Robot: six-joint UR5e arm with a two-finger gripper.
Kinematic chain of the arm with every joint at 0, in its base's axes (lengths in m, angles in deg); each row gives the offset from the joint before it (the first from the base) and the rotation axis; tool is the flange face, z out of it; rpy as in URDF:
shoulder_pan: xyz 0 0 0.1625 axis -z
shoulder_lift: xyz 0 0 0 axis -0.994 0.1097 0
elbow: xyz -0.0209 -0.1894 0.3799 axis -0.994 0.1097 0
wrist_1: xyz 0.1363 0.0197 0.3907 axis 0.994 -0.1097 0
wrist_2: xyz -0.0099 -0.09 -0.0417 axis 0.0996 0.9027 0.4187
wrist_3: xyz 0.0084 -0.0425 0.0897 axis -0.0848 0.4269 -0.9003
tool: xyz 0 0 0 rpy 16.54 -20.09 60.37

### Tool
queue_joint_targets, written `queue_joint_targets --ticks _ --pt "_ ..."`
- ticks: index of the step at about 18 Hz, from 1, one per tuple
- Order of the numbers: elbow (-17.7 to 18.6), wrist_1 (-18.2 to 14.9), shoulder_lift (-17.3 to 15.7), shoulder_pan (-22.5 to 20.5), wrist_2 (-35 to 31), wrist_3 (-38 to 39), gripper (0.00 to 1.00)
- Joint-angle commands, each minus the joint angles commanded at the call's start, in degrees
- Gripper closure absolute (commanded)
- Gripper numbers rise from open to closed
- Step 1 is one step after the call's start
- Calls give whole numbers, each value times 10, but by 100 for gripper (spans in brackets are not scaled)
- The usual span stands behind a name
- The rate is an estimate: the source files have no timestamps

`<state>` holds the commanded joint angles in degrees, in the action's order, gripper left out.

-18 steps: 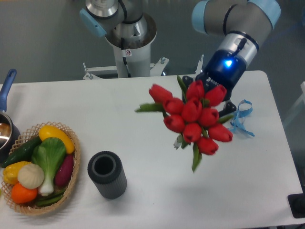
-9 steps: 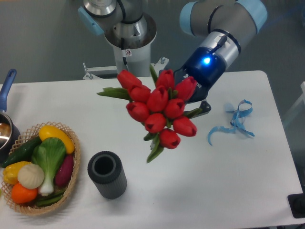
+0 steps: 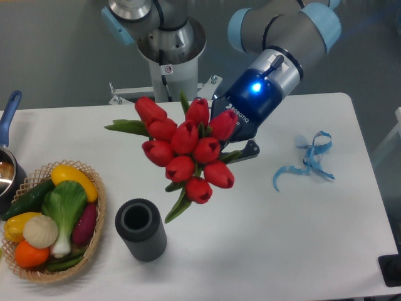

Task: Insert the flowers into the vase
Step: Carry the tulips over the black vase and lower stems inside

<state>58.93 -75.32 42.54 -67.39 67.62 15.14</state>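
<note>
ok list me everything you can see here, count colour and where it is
flowers: one bunch, red tulips with green leaves, held above mid-table
vase: one, dark grey, front of table, empty mouth
basket: one, wicker, front left, full of mixed-colour vegetables
pot: one, metal with blue handle, left edge
ribbon: one, blue, curly, right side
table: one, white
gripper: one, dark, partly hidden behind the flowers

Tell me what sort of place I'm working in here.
Probably a robotics lab bench, not a home: a bare white table against a grey floor, a second robot base mounted behind it, and staged props such as the basket of vegetables, vase and tulips.
</note>
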Motion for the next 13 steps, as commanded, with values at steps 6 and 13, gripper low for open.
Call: queue_joint_targets --ticks 6,13 --pt "-7 0 17 38 0 0 97" --pt "-4 1 22 64 0 -1 97"
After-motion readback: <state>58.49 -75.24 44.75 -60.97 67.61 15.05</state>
